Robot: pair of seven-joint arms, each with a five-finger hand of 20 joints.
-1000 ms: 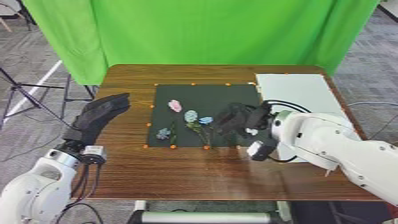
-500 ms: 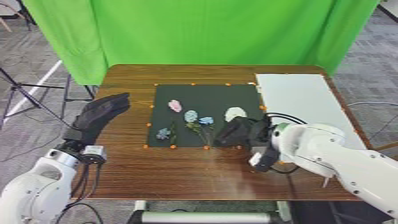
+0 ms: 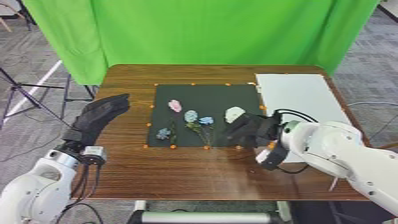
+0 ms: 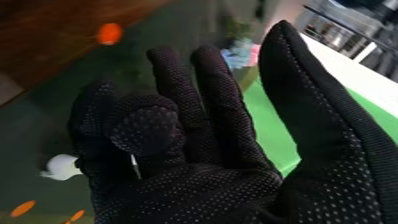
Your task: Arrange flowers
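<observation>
In the head view the right hand (image 3: 253, 129) is low over the right part of the dark mat (image 3: 222, 94), just below the white flower (image 3: 234, 114). Seen from its wrist, the right hand (image 4: 195, 185) has its thumb wide apart and fingers mostly straight, one bent forward; a white piece (image 4: 62, 167) is beside them. Left of the white flower lie a pink flower (image 3: 175, 105), a pale blue one (image 3: 191, 116), a blue one (image 3: 206, 120) and a dusty blue one (image 3: 163, 133), with green stems among them. The left hand (image 3: 105, 112) is open beyond the mat's left edge.
A white sheet (image 3: 298, 92) lies along the table's right side, partly under the right forearm. Small orange markers (image 3: 173, 146) line the mat. The brown table (image 3: 178, 172) extends in front of it, and a green curtain (image 3: 213, 32) hangs behind.
The right hand has moved off the white flower, uncovering it, and shifted slightly right. The right forearm has swung toward the table's near right side. The left hand has stayed still.
</observation>
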